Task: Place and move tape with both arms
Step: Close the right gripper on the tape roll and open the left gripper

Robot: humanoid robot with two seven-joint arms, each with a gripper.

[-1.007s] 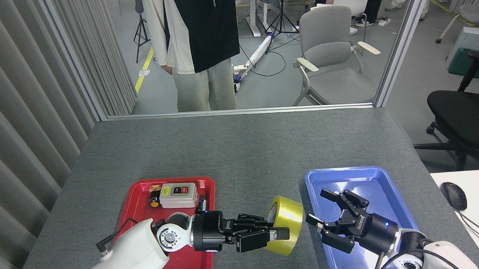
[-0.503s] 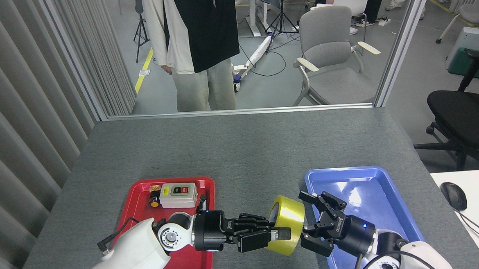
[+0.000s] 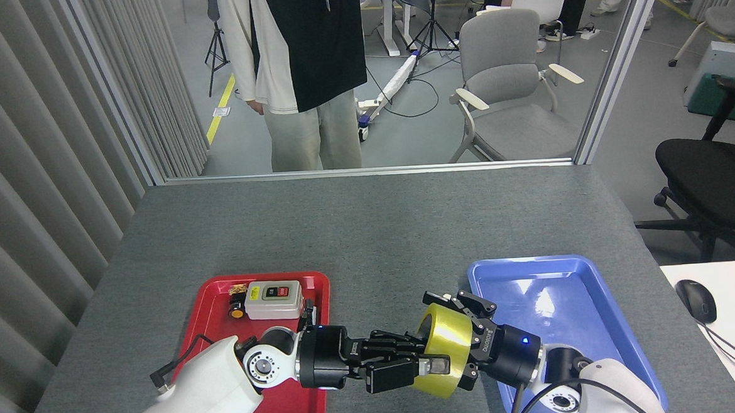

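Observation:
The yellow tape (image 3: pixel 443 331) is held above the table in the gap between the red tray and the blue tray, its open core facing left. My left gripper (image 3: pixel 421 358) reaches in from the left and is shut on the roll's near rim, one finger inside the core. My right gripper (image 3: pixel 457 337) comes in from the right with its fingers (image 3: pixel 470 302) spread around the roll's top and bottom edges. I cannot tell whether those fingers press on the tape.
A red tray (image 3: pixel 217 283) at the left holds a grey switch box (image 3: pixel 273 299) and a small orange part (image 3: pixel 236 313). The blue tray (image 3: pixel 572 262) lies at the right. A person (image 3: pixel 304 77) stands beyond the table's far edge. A mouse (image 3: pixel 695 300) sits on the white desk at right.
My right gripper has moved left from over the blue tray and now surrounds the tape. The left gripper kept hold of the roll, barely moving.

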